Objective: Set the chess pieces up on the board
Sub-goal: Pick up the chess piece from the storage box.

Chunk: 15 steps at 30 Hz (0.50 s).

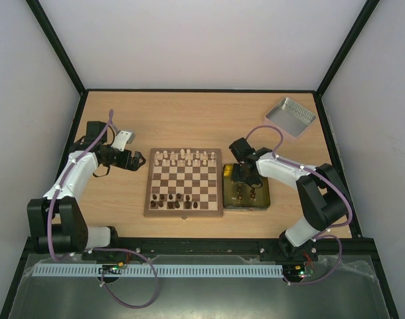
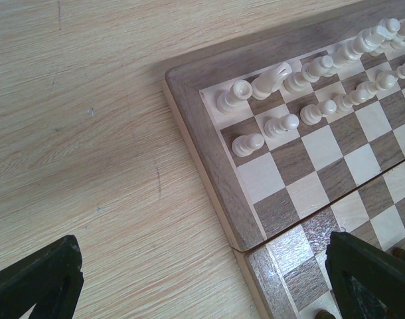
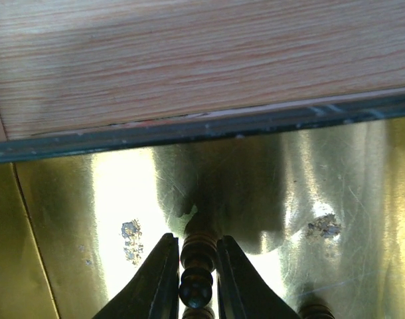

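You are in the pick step for one dark man. Your right gripper (image 3: 196, 243) is down inside the yellow tin (image 3: 362, 199), just beside the right edge of the board (image 1: 184, 183). Its fingers are drawn narrow around the ringed stem of a dark chess piece (image 3: 197, 279). The wrist view shows both fingers against the wood, so treat it as held. You cannot tell from here which rank of piece it is, nor whether its base has left the tin's floor.

On the board, the cream pieces (image 1: 182, 157) fill the two far rows. The dark pieces on the board (image 1: 176, 201) stand in the two near rows, and there seem to be bare squares on the side toward the tin. More dark pieces in the tin (image 1: 247, 193) wait beside the one you hold, so the job looks past halfway but not done.

Your left gripper (image 1: 135, 160) hangs over the table (image 1: 189, 119) off the board's left edge, spread wide and carrying nothing. The silver lid (image 1: 290, 116) lies well apart at the far right and plays no part.

The next move likely calls for a straight lift, high enough to clear the tin's wall and the neighbouring men. After that comes a short carry leftward to a free near-row square. Lower the piece upright and centred, since the standing pieces are close together and a tilted piece could topple one.
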### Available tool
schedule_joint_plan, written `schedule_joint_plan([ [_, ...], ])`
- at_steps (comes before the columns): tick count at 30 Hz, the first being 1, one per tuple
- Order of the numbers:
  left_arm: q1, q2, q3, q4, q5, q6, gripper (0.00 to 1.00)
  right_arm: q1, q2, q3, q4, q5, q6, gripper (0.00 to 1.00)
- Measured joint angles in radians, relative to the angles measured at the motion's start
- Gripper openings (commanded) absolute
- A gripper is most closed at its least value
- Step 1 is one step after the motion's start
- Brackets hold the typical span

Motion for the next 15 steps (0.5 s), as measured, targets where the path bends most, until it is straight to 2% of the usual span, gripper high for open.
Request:
schedule_joint_plan([
  [7, 0.0, 0.0, 0.0, 0.0, 0.0, 0.0, 0.99, 0.0, 0.0, -0.008, 0.0, -0.003, 0.0, 0.08],
  [15, 0.0, 0.0, 0.0, 0.001, 0.0, 0.0, 0.99, 0.0, 0.0, 0.009, -0.029, 0.013, -0.003, 0.08],
])
